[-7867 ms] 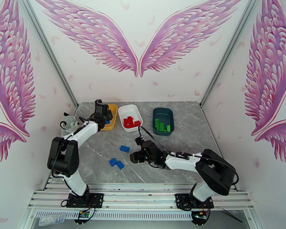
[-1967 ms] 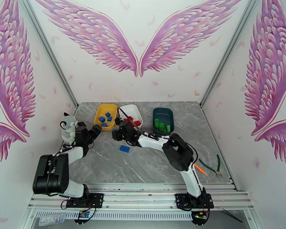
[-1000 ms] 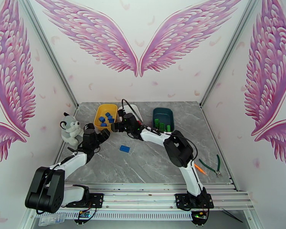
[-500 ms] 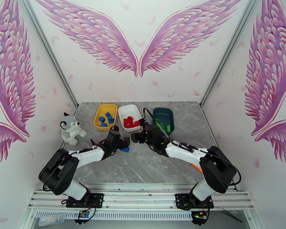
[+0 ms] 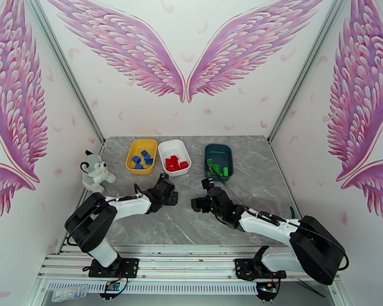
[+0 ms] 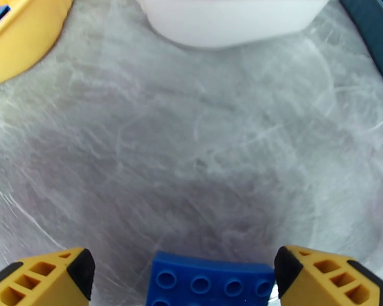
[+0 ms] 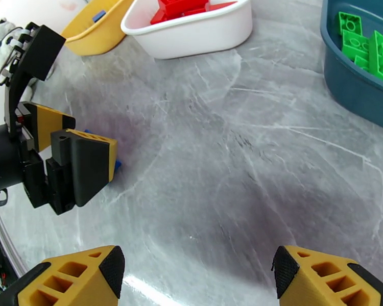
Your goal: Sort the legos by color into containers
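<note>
Blue brick (image 6: 212,281) lies between spread fingers (image 6: 53,279) of my left gripper (image 6: 184,269), not pinched; right gripper (image 7: 196,274) spread too, above grey tabletop (image 7: 253,149).

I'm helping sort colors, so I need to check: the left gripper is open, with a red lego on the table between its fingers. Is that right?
Almost. The lego between the left gripper's open fingers is blue, not red. The left wrist view shows it lying on the table.
</note>
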